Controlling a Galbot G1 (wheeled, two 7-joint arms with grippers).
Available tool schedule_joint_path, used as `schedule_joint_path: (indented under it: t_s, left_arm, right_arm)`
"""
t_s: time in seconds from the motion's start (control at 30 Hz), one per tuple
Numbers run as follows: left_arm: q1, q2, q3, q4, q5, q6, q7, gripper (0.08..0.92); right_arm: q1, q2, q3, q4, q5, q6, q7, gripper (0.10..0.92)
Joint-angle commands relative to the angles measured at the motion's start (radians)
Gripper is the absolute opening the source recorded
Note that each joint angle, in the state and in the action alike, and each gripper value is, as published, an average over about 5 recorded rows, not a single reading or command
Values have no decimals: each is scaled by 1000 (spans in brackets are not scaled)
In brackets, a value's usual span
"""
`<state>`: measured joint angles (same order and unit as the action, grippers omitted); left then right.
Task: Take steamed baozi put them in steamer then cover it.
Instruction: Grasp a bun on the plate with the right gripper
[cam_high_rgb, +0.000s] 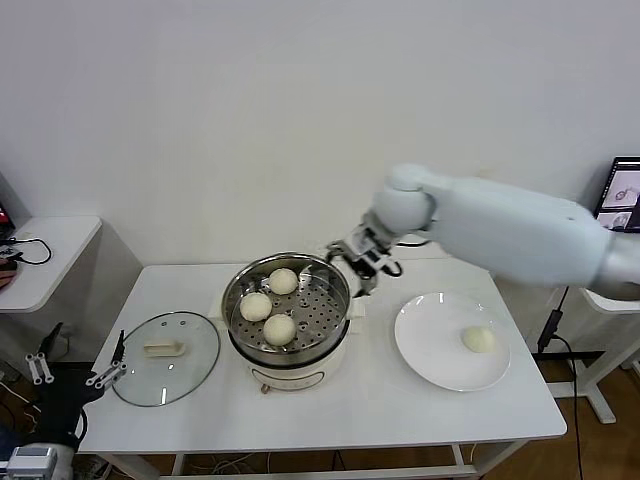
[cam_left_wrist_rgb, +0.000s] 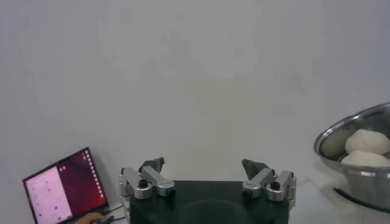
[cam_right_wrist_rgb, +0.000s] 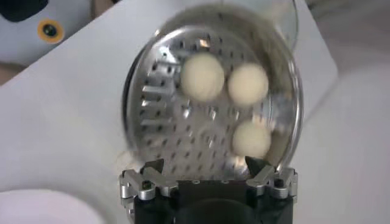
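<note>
Presently: three small round cream-white steamed buns (cam_high_rgb: 279, 328) lie in the shiny perforated steel steaming tray (cam_high_rgb: 322, 298), which sits in a cream-white electric pot (cam_high_rgb: 300, 371) mid-table. A fourth bun (cam_high_rgb: 479, 340) rests alone on the flat white plate (cam_high_rgb: 430, 350), to the pot's right.

Right gripper (cam_high_rgb: 362, 262): at the tray's far right rim, above it. Jaws spread wide, nothing between them; the right wrist view looks straight down past them onto the tray and its three buns.

Left gripper (cam_high_rgb: 80, 372): parked high off the table's left front corner, jaws wide, empty.

Round clear glass lid with cream-white bar handle (cam_high_rgb: 166, 357): flat on the table, just left of the pot, near the left gripper.

Judgement: one bun to fetch, then cover.

Risks from here:
- Soft dough. A hard pinch would dent or tear the last bun; a light one may let it slip on the way over.
- Bun sits toward the plate's right side; a skewed approach could roll it off.
- Free space in the tray is on its right; dropping short would hit the rim.
- Lid handle is low and narrow; an off-centre grasp would tilt the glass and seat it crooked on the pot.
</note>
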<state>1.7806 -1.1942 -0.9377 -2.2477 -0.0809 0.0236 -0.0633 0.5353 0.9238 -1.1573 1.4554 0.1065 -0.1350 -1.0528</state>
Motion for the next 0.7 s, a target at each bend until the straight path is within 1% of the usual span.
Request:
schedule_joint_path:
  t_s: [0.03, 0.17, 0.33, 0.43, 0.7]
  left_arm:
    - [-7, 6, 15, 3, 2, 1, 1, 823]
    - [-9, 7, 23, 7, 3, 1, 1, 823]
    - [-7, 2, 41, 11, 14, 1, 1, 823]
    - [-5, -1, 46, 4, 18, 3, 2, 823]
    - [4, -2, 39, 0, 20, 5, 3, 823]
  right_arm:
    - [-144, -338, 88, 28, -63, -118, -19, 823]
    - [-250, -400, 178, 10, -132, -114, -23, 823]
    - [-419, -431, 315, -25, -222, -99, -20, 822]
    - [-514, -431, 378, -54, -288, -81, -15, 823]
    - [-656, -384, 511, -151, -386, -57, -11, 823]
